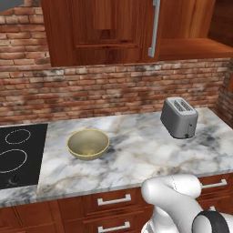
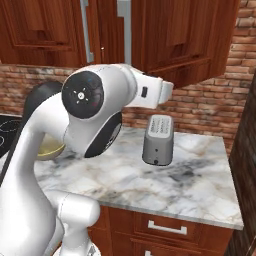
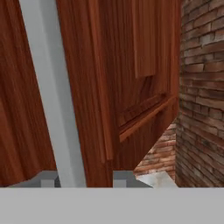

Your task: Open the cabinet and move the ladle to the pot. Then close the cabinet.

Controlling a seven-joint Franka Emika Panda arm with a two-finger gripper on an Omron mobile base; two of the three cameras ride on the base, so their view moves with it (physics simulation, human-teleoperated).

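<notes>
- Up close, gripper (image 3: 83, 180) straddles cabinet's (image 1: 98, 32) silver bar handle (image 3: 52, 96); one fingertip each side, jaws spread, whether they touch it: can't tell.
- Cabinet hangs on brick wall (image 1: 113, 91) above marble counter (image 1: 136, 154).
- Counter: yellow bowl (image 1: 88, 144) nr stovetop (image 1: 18, 154), toaster (image 1: 179, 117) further right.

The cabinet (image 3: 144, 65) door and its silver handle (image 3: 52, 96) stand close before the tool (image 3: 85, 179).
</notes>
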